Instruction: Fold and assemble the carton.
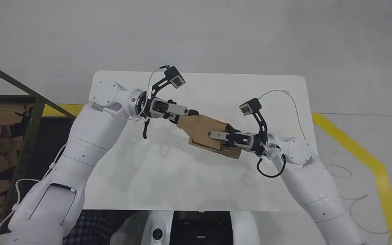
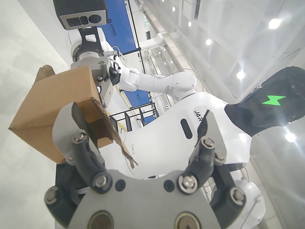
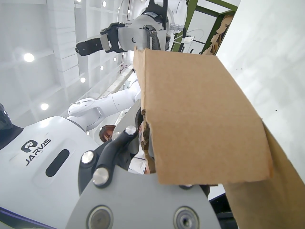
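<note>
Over mid-table (image 1: 184, 177), L claw (image 2: 143, 112) is spread, one finger at the carton's (image 1: 205, 127) torn open end. R claw (image 1: 222, 135) pinches the far wall. Reckon a hard tug rips that ragged edge, or the box slips & sags. Green rack (image 1: 27, 92) w/ cardboard scraps stands off left, right beside the L arm.

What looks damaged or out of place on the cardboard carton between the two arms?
The carton has a torn, ragged edge at its open end, close beside the left pincer. The cardboard there is frayed and jagged rather than cleanly cut, which looks like tearing from handling.
</note>
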### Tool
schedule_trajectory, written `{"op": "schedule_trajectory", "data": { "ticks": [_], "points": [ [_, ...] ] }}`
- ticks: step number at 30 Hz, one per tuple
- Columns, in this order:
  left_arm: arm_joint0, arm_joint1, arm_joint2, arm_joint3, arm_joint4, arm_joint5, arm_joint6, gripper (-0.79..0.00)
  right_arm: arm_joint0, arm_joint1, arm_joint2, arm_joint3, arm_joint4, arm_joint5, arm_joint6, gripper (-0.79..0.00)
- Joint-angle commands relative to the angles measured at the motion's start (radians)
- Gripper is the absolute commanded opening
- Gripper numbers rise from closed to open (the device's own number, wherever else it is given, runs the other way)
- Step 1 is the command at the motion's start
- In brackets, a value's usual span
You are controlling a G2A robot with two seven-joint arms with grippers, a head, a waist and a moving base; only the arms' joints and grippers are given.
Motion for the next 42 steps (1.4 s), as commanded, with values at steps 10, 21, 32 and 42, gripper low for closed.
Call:
{"op": "schedule_trajectory", "data": {
  "ticks": [10,21,32,42],
  "points": [
    [0.001,0.007,-0.041,0.042,0.011,-0.009,0.000,0.000,-0.001,0.002,0.017,0.013,0.003,-0.005,-0.002,-0.785],
    [0.000,0.023,-0.080,0.049,0.155,-0.052,0.026,0.000,0.003,0.004,0.032,0.029,0.003,-0.005,-0.011,-0.785],
    [-0.002,0.029,-0.052,-0.025,0.315,-0.063,0.028,0.000,0.002,0.004,0.030,0.028,-0.005,0.001,-0.012,-0.785],
    [0.000,0.034,-0.036,-0.054,0.400,-0.016,0.062,0.000,-0.003,0.005,0.040,0.011,0.001,-0.003,-0.011,-0.785]
  ]
}}
